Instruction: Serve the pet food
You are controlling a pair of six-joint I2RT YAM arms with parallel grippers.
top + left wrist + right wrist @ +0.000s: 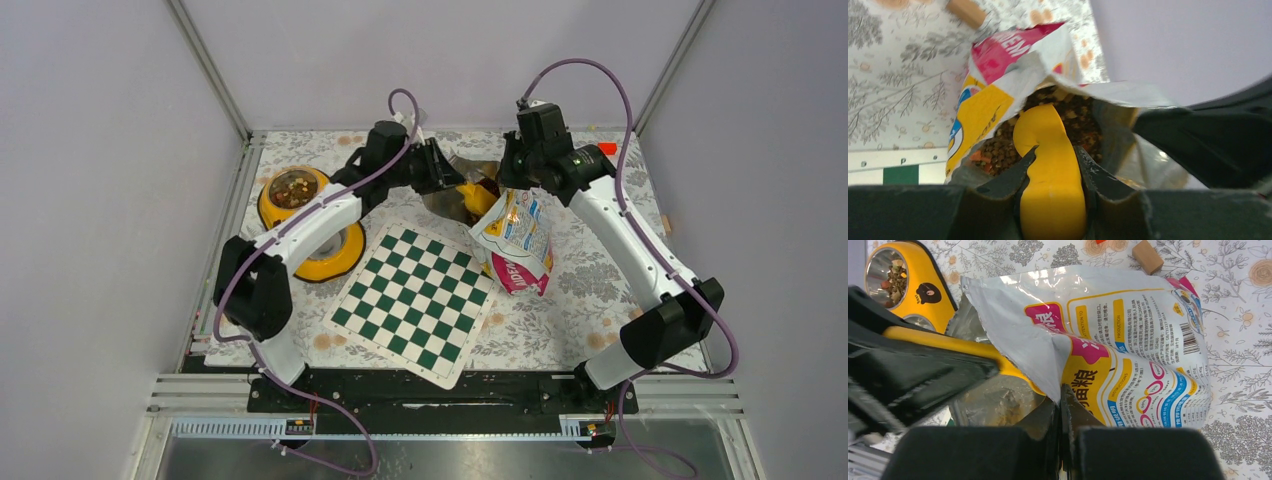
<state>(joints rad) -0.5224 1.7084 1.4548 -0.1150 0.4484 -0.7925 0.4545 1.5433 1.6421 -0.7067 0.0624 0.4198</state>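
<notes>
Bowl [266,203] is seen from above, left of the bag [515,240]. At the left wrist, left jaws are clamped on a yellow scoop [1048,165], pointed lengthwise into the pet food [1075,117] inside the bag. At the right wrist, right jaws are pinched together on the bag's edge.

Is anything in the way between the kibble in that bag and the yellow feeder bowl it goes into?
Nothing visible does. The yellow scoop, held in the left jaws, sits in the kibble through the mouth of the bag, which the right jaws pinch open. Between bag and yellow feeder, only the left arm itself and part of the flat checkered board are seen.
</notes>
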